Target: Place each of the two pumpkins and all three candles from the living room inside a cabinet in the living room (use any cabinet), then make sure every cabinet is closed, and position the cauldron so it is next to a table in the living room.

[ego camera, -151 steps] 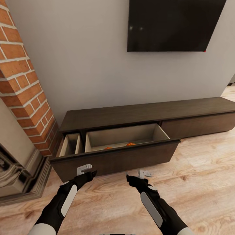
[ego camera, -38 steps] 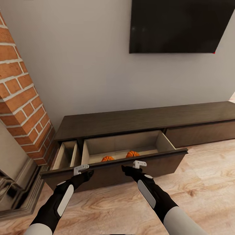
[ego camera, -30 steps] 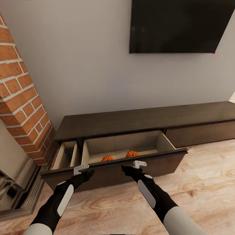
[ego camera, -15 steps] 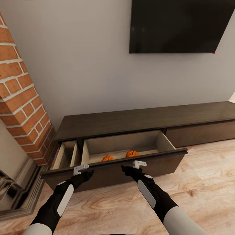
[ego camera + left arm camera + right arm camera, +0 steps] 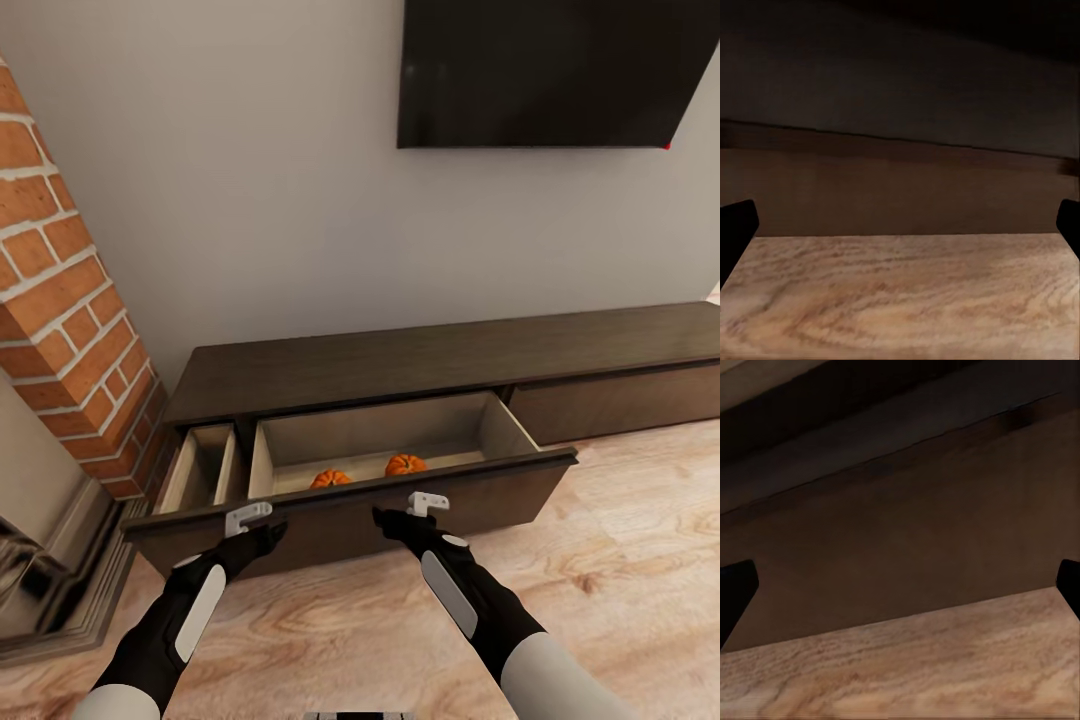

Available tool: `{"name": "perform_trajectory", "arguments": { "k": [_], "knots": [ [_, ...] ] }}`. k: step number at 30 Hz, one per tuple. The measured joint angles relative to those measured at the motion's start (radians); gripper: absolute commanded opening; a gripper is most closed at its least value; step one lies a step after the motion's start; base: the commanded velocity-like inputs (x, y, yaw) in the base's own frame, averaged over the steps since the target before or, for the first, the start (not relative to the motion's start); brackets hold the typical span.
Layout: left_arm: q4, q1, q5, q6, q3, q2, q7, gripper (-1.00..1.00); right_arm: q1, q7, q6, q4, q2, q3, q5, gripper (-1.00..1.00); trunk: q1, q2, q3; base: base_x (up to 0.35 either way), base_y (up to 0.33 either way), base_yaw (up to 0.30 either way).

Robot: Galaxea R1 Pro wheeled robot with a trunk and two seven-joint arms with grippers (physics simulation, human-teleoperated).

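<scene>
The long dark brown cabinet (image 5: 440,355) stands against the wall with its wide left drawer (image 5: 350,510) pulled out. Both orange pumpkins (image 5: 331,479) (image 5: 405,465) lie inside it near the front. My left gripper (image 5: 272,532) and right gripper (image 5: 386,520) hover just in front of the drawer's dark front panel, both open and empty. In the wrist views the left gripper (image 5: 900,232) and right gripper (image 5: 900,592) face that panel close up, fingertips wide apart. The candles may be hidden in the drawer; the cauldron and table are out of view.
A brick fireplace (image 5: 60,300) with a stone hearth (image 5: 60,600) stands close on the left. A narrow side compartment (image 5: 205,465) of the drawer is open too. A black TV (image 5: 540,70) hangs on the wall. Wooden floor (image 5: 620,560) stretches to the right.
Over five seconds the view has come closer to the cabinet, and it has just tilted slightly. Both arms keep their pose before the drawer front, and the pumpkins have not moved.
</scene>
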Motion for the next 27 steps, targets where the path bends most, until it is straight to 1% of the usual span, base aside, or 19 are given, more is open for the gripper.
{"name": "perform_trajectory", "arguments": {
  "k": [4,16,21,27],
  "knots": [
    [0.000,0.000,0.001,0.000,0.000,0.000,-0.001,1.00,0.000,0.000,0.000,0.000,0.000,0.000,0.000,1.00,0.002,-0.001,-0.015,0.000,0.000,0.000],
    [0.000,0.000,0.000,-0.002,0.000,0.000,0.000,1.00,0.000,0.000,-0.001,0.000,0.000,0.000,0.000,1.00,0.002,-0.001,-0.016,0.002,0.000,0.000],
    [0.000,0.000,0.000,-0.002,0.000,0.000,0.000,1.00,0.000,0.000,-0.001,0.000,0.000,0.000,0.001,1.00,0.001,-0.001,-0.016,0.170,0.026,0.000],
    [0.000,0.000,-0.001,-0.002,0.000,0.000,0.000,1.00,0.000,0.000,-0.001,0.000,0.000,0.000,0.002,1.00,0.002,-0.001,-0.016,0.039,0.004,0.000]
  ]
}}
